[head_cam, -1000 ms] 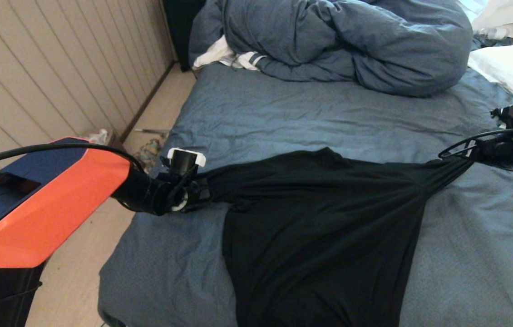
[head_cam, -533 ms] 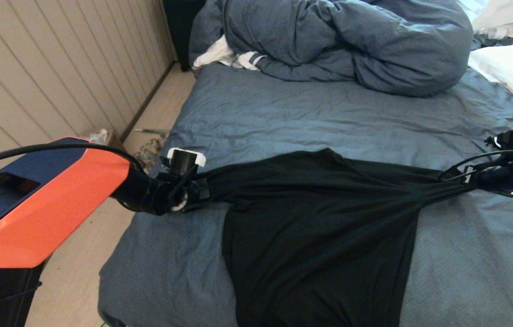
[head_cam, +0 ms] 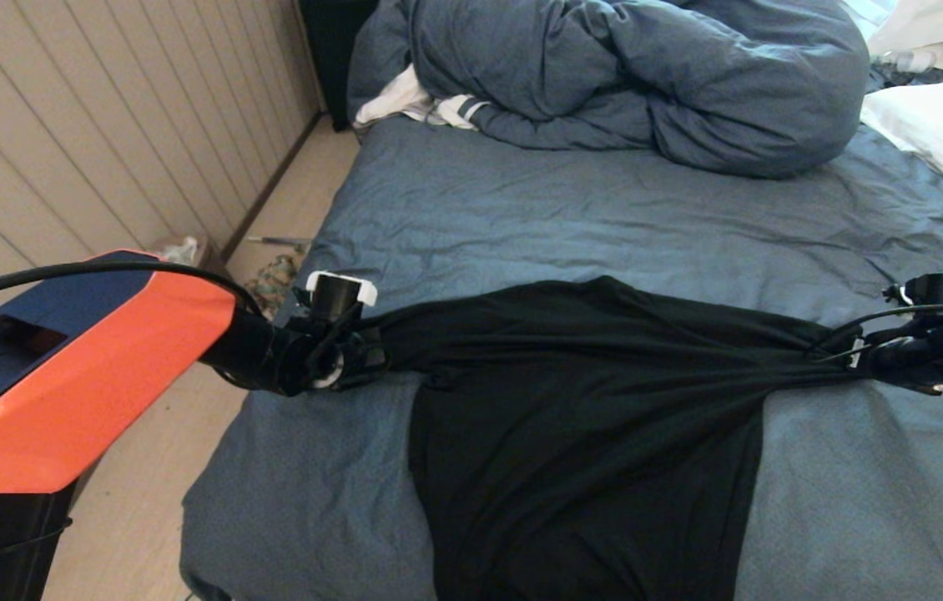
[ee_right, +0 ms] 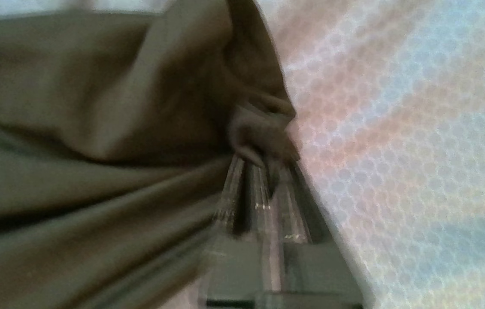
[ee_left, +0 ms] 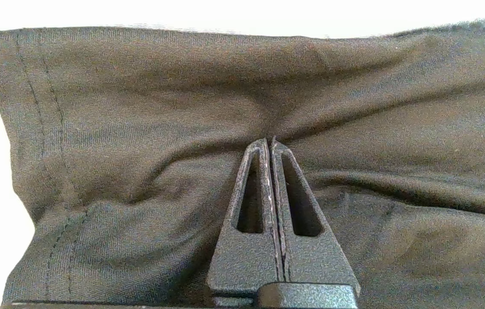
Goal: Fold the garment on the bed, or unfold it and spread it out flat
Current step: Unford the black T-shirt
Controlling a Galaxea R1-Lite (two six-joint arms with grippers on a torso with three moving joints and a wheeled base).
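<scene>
Garment [head_cam: 588, 434] lies across the near half of the bed [head_cam: 572, 217], plain black side up, stretched sideways between your two arms. Your left claw [ee_left: 271, 143] is clamped tight on the sleeve near its stitched hem, at the bed's left edge. Your right claw [ee_right: 264, 167] pinches the bunched opposite sleeve, low over the sheet at the right.

Black T-shirt [head_cam: 580, 417] plain side up, stretched sleeve to sleeve between left gripper [head_cam: 371, 355] and right gripper [head_cam: 855, 361], body trailing toward the robot on wrinkled slate-blue bed [head_cam: 572, 225]
</scene>
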